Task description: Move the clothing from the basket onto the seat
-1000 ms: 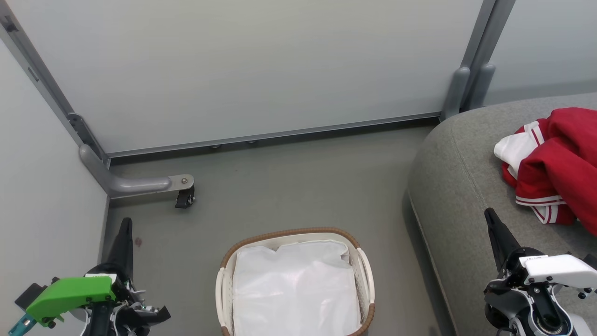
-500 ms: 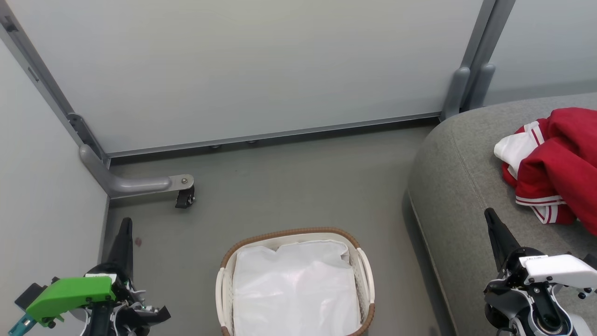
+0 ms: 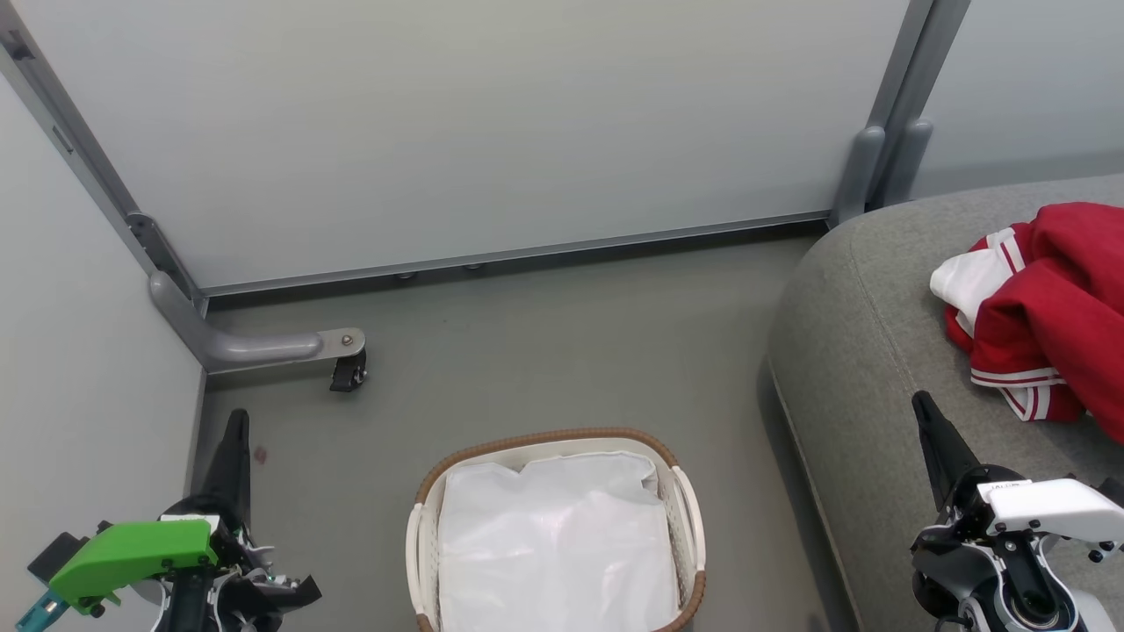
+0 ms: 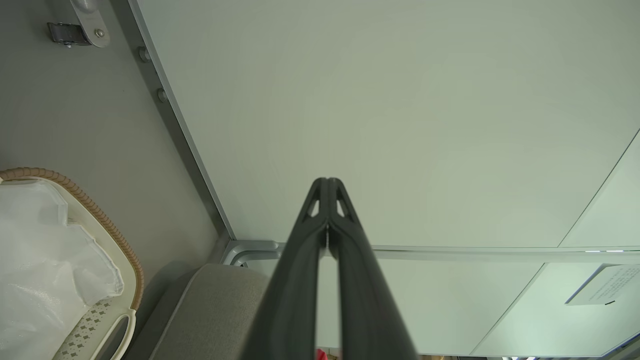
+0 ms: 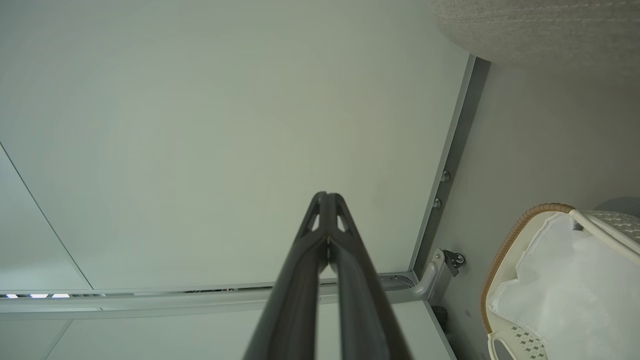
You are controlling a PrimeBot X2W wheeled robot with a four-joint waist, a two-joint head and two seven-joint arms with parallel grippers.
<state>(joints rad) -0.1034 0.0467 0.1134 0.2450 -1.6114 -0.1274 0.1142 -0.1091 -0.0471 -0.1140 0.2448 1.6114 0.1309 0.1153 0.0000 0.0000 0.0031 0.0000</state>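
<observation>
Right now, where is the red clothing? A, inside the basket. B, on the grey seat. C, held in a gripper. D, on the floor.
B: the clothing lies heaped on the seat, and the basket holds just its white liner.

The basket (image 3: 544, 436) stands on the floor (image 3: 527, 342) at bottom centre, with its liner (image 3: 558, 544) inside it. The seat (image 3: 861, 351) takes the right side, apart from the basket, and the clothing (image 3: 1045, 316) lies on it at the right edge. The left pincer (image 3: 235, 417) sits lower left, the right pincer (image 3: 919, 402) lower right, overlapping the seat. A panel wall (image 3: 457, 123) spans the top
</observation>
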